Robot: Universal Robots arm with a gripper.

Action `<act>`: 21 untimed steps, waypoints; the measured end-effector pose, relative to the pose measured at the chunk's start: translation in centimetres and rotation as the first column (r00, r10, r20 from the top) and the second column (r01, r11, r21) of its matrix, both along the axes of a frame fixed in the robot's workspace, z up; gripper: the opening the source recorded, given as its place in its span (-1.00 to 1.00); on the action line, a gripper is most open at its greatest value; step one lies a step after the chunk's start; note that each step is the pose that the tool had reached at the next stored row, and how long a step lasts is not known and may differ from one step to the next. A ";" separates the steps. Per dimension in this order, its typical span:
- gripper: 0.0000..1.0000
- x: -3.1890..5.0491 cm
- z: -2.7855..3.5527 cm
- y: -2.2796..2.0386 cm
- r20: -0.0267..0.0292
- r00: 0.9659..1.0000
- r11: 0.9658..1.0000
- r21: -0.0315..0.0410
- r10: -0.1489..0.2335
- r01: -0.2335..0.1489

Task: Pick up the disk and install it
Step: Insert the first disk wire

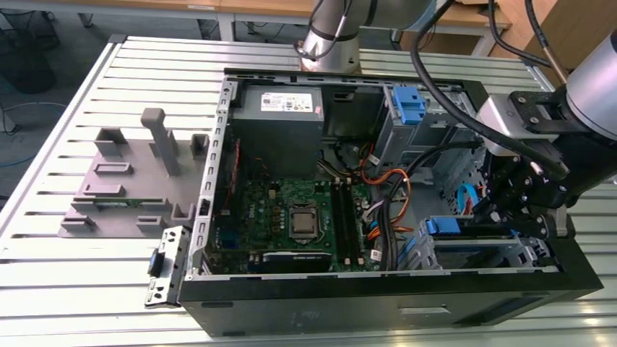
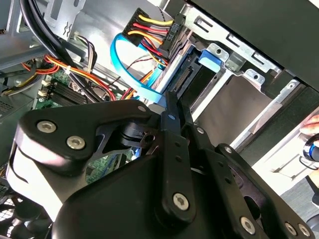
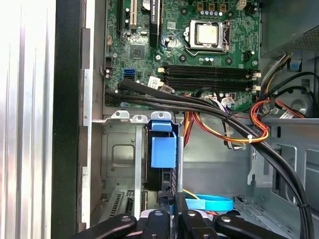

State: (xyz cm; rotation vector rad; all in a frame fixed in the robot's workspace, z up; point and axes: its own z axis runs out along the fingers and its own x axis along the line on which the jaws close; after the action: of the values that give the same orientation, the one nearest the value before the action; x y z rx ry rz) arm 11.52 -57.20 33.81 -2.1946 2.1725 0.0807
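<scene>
The disk (image 3: 158, 172) sits edge-on in the metal drive cage (image 3: 117, 154) at the front corner of the open computer case. Its blue plastic tab (image 3: 163, 152) faces out. In the exterior view that tab (image 1: 446, 226) shows in the cage at the case's lower right. My gripper (image 1: 511, 217) hangs right over the cage. In the second wrist view the gripper (image 2: 171, 99) has its two black fingers pressed together, with their tips at the disk's connector end (image 2: 185, 77). Nothing shows between them. The first wrist view has the gripper (image 3: 173, 199) just behind the disk.
Thick black cables (image 3: 209, 107) and orange-yellow wires (image 3: 249, 132) cross beside the cage. A flat blue cable (image 2: 130, 74) loops nearby. The motherboard (image 1: 299, 210), a grey power box (image 1: 277, 116) and a tall blue latch (image 1: 410, 105) lie inside the case. A grey fixture (image 1: 126, 181) stands at the exterior view's left.
</scene>
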 end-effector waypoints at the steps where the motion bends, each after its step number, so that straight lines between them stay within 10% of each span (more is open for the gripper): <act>1: -0.68 0.00 0.00 0.00 0.000 1.000 1.000 0.000 0.000 0.000; 21: -0.68 0.07 -0.20 -0.10 0.000 1.000 1.000 0.000 0.000 0.000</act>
State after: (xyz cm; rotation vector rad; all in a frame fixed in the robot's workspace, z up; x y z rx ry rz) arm 11.59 -57.30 33.61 -2.1943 2.1728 0.0807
